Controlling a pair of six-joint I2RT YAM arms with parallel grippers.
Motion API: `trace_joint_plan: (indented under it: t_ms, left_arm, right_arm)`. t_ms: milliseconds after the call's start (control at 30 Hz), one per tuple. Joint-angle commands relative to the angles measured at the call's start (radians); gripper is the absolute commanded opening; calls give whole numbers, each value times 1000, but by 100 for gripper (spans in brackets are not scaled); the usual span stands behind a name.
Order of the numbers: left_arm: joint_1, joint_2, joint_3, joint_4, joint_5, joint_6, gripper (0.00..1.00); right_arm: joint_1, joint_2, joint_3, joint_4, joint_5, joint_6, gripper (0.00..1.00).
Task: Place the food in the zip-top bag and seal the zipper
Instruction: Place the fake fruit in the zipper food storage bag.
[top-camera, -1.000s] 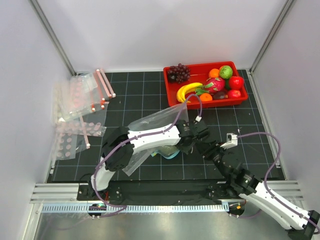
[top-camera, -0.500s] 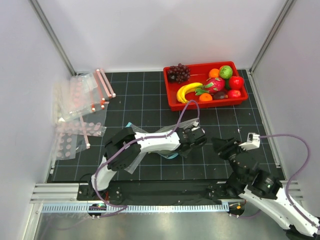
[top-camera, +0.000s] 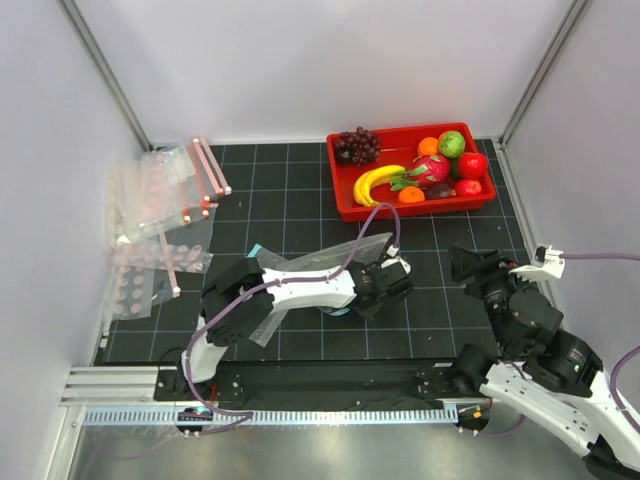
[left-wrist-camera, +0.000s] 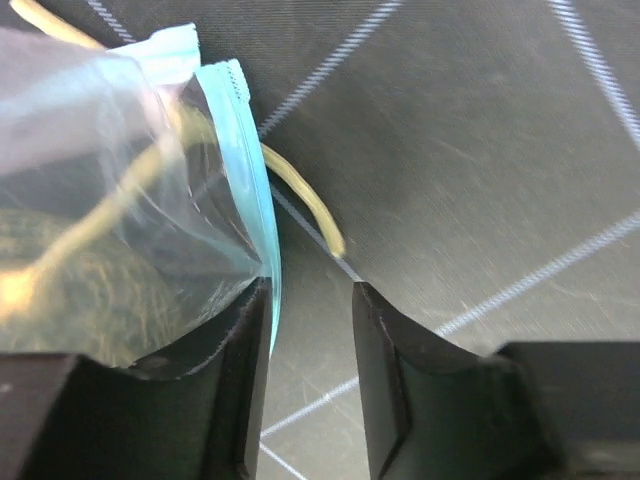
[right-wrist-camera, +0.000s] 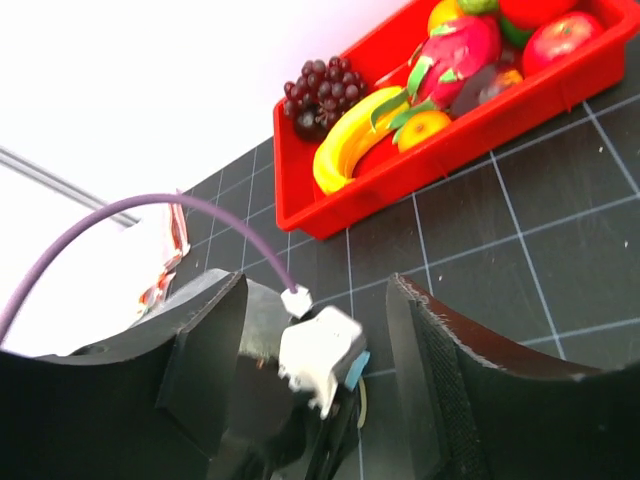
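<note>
Lying on the black gridded worktop, the clear zip-top bag sits just to the left of the left gripper as seen by its wrist camera. The bag's teal zipper runs up along the inner face of the left-hand finger and touches it. This gripper is low over the worktop with its jaws partly apart; bare worktop shows in the gap and nothing is clamped between them. A dull green shape, probably the melon, shows through the plastic inside the bag, beside that same finger. Whether the zipper is pressed closed cannot be told. The right gripper hangs raised, off to the right of the left one, with its jaws spread wide and empty. Well ahead of it, a red tray holds the banana, a red round fruit, purple grapes and a pink dragon fruit.
</note>
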Motion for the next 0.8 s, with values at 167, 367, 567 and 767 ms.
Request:
trace_joint_plan:
  t_ms: [167,367,567,767]
  left_arm:
    - [-87,-159,-7,30,-98,24,56]
    - [-138,-266,-21,27,-113,33,66]
    - [-158,-553,-142,33,-219,-1,73]
    - [-152,-933,-392,66,-317,-86,76]
  right_arm:
    - [3,-73,-97,203,59,-164,80]
    - [3,-69,-59,226,85,-234,82]
    - [3,14,-76,309,28,-265,93]
    - [4,101,-157,437,-192,-287,99]
